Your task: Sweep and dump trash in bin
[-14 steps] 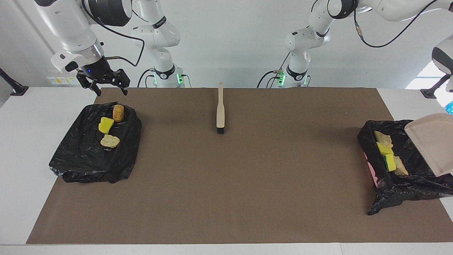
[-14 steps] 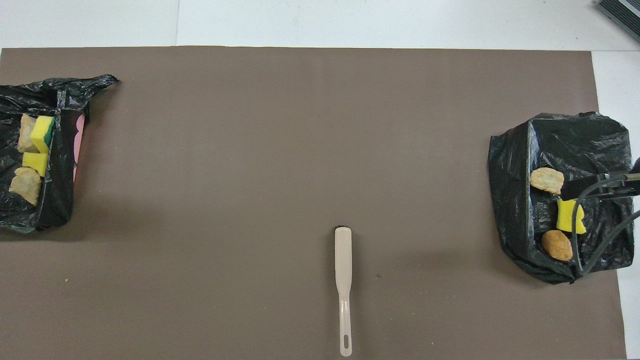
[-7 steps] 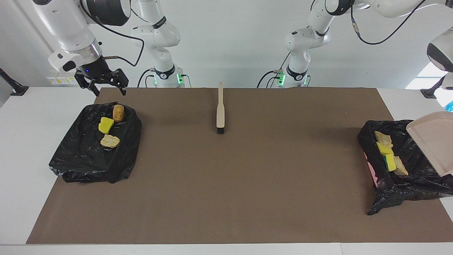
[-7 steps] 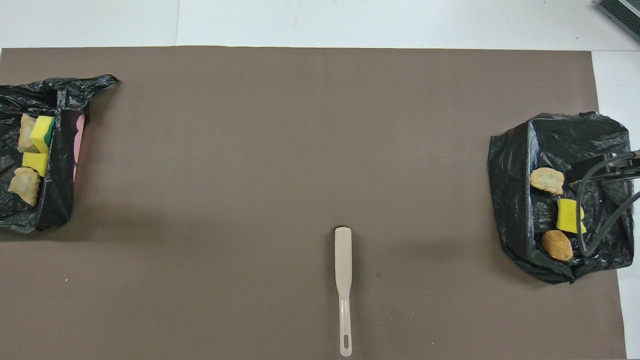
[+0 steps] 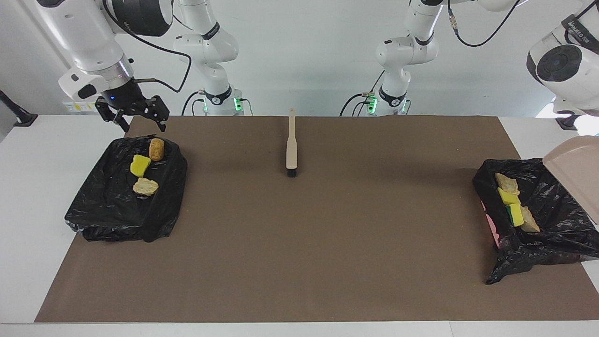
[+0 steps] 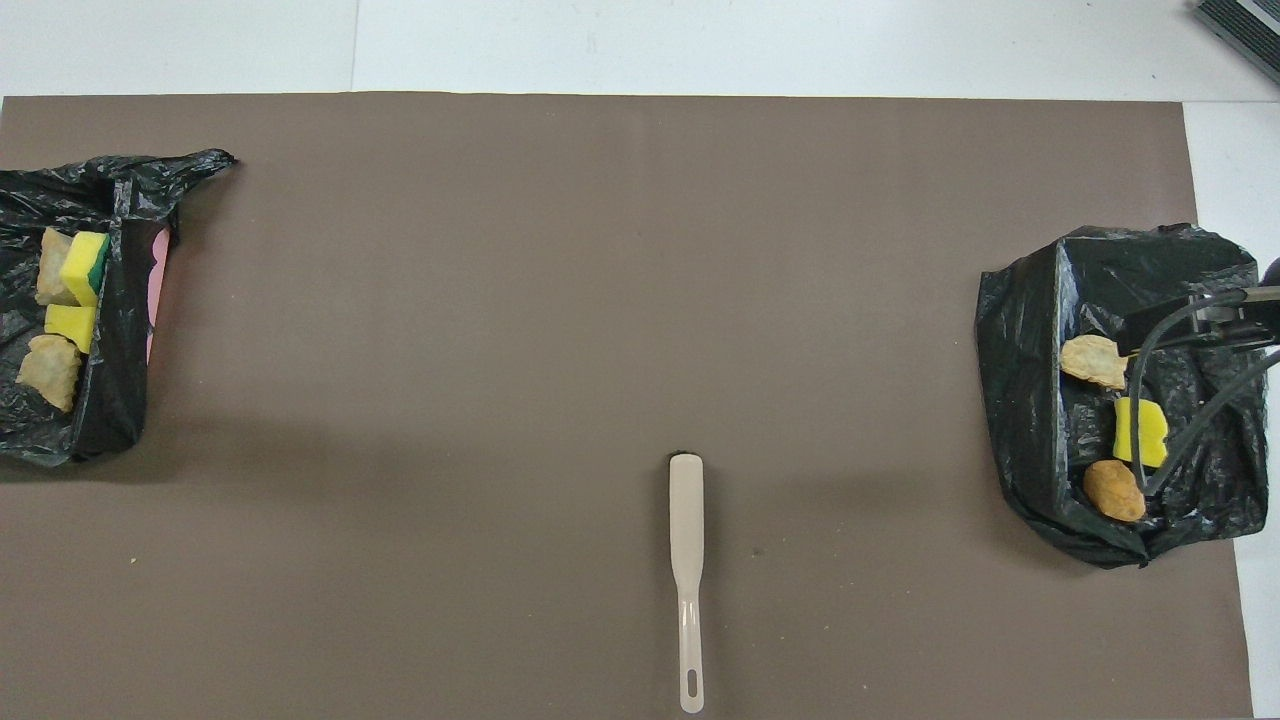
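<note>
Facing view puts the dustpan point(image 5: 576, 174) at the right edge of the frame, tilted in the air above the bin point(image 5: 552, 210) at the left arm's end of the bench point(image 5: 28, 210). The left gripper is cut off by that edge. Since the pan hangs under the left arm point(image 5: 564, 63), I judge the gripper to be closed on its handle.

The dumping looks done and the step in hand seems to be drawing the emptied pan away. To do that well:
- Keep the pan's lip over the bin's mouth until nothing can slide off it.
- Lift it clear of the loose black bag so the lining is not snagged or dragged.
- Set the pan down flat on bare brown mat point(image 5: 299, 243), apart from the brush point(image 5: 291, 140) at upper centre.

All the trash point(image 5: 512, 208) I can see lies in bins. At right centre, two tan lumps, a yellow sponge chunk and a yellow-and-green piece sit in a row just below the pan, apart from it.

At left centre, the second bin point(image 5: 93, 220) holds a brown lump point(image 5: 156, 149), a yellow sponge point(image 5: 140, 165) and a tan lump point(image 5: 145, 186). The right gripper point(image 5: 140, 122) waits at upper left, jaws open and empty. It is raised over the bench edge beside that bin, with the tan lump the closest piece under it.
</note>
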`<state>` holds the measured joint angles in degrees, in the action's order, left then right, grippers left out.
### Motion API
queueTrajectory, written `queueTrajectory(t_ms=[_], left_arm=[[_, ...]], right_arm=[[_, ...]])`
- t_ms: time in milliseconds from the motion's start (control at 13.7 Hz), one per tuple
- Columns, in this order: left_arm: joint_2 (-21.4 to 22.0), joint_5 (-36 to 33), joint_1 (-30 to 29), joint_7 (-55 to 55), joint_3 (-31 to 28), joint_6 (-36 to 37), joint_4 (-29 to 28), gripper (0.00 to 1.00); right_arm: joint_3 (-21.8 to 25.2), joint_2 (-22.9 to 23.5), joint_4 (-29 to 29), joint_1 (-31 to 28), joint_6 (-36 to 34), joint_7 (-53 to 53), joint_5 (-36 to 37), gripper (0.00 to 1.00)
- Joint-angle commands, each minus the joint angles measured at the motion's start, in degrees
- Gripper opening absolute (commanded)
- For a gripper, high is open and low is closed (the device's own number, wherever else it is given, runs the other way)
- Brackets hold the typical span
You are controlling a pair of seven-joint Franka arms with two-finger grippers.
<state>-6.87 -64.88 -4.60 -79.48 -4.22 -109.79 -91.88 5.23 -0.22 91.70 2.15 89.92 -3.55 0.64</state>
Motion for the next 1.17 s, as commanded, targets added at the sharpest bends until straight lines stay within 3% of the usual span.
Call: queueTrajectory(t_ms=[0,219,511,730,1095], left_arm=[[0.90,6.83,1.79,1.34,-0.35,3.44,1.78,0.00],[0.90,12.74,2.58,0.81,0.18,6.07,2.58,0.00],[1.07,28.89,1.97,1.34,0.09,6.35,2.06,0.00],[2.04,39.71,0.65,1.60,-0.08,6.52,-0.13,0.00],[2.57,48.95,1.70,13.35,0.09,6.00,-6.81,0.00]], right_arm=[[-0.39,-1.09,0.41,-0.04,-1.07,1.01,-0.29,1.00],[-1.00,-3.12,3.22,0.13,1.04,1.53,0.94,1.00],[-1.71,-3.21,3.14,3.29,0.78,5.14,2.00,1.00],[-0.49,-2.68,2.61,2.24,1.13,1.20,1.47,1.00],[0.13,-2.59,2.70,-1.27,2.36,-1.28,0.95,1.00]])
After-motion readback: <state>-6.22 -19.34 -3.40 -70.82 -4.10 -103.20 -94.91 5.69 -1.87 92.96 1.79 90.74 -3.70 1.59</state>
